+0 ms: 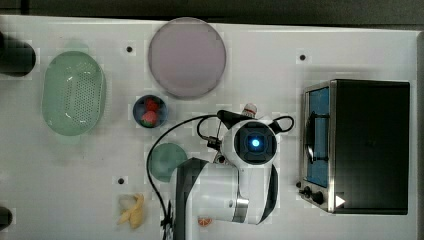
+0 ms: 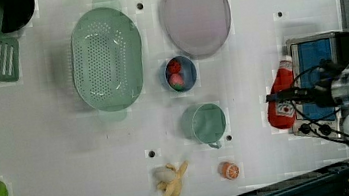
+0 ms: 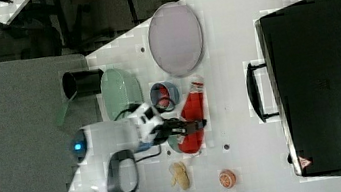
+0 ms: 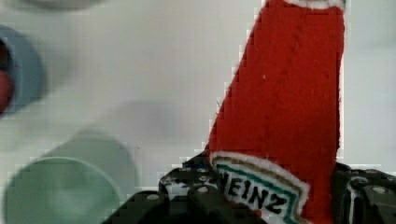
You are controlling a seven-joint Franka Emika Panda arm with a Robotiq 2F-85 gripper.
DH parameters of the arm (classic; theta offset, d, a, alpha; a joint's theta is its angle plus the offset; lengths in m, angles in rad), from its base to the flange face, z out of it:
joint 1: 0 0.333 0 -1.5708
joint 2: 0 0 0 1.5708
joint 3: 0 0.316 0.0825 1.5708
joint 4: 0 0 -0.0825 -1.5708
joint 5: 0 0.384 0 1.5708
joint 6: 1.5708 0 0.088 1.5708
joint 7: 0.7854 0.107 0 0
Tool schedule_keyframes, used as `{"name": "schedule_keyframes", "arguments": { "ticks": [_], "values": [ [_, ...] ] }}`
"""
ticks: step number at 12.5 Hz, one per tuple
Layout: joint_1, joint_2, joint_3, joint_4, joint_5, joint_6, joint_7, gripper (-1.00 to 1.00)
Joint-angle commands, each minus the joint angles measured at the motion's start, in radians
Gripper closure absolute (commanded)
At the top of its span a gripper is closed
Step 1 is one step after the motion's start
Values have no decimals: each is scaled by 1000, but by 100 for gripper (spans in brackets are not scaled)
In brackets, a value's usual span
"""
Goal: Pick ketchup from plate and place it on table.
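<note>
Holding ketchup bottle [image 4: 285,116] in claw [image 4: 261,196], off plate [image 1: 187,56]; we lower it gently onto bare counter [image 1: 260,70], clear of mug [image 2: 205,123], then release.

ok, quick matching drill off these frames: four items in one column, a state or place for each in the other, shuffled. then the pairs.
Items
1. ketchup
2. plate
3. small blue bowl
4. peeled banana

States or places
A. lying on the table next to an orange slice
B. holds red fruits
C. bare, nothing on it
D. clamped in the gripper, in front of the toaster oven

Pairs: 1-D, 2-C, 3-B, 4-A
</note>
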Motion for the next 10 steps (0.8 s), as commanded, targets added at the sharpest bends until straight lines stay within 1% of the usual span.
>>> {"name": "schedule_keyframes", "arguments": {
  "ticks": [1,2,3,4,6,7,8,10],
  "values": [
    [2,63,10,-3,0,103,41,-18],
    [2,102,10,-3,0,128,41,-18],
    [2,138,10,-3,0,155,41,-24],
    [2,172,10,-4,0,187,41,-43],
    [2,213,14,-3,0,265,41,-88],
    [2,211,16,-2,0,278,41,-100],
    [3,198,18,0,0,274,51,-100],
    [3,138,21,17,0,237,151,-100]
  ]
}}
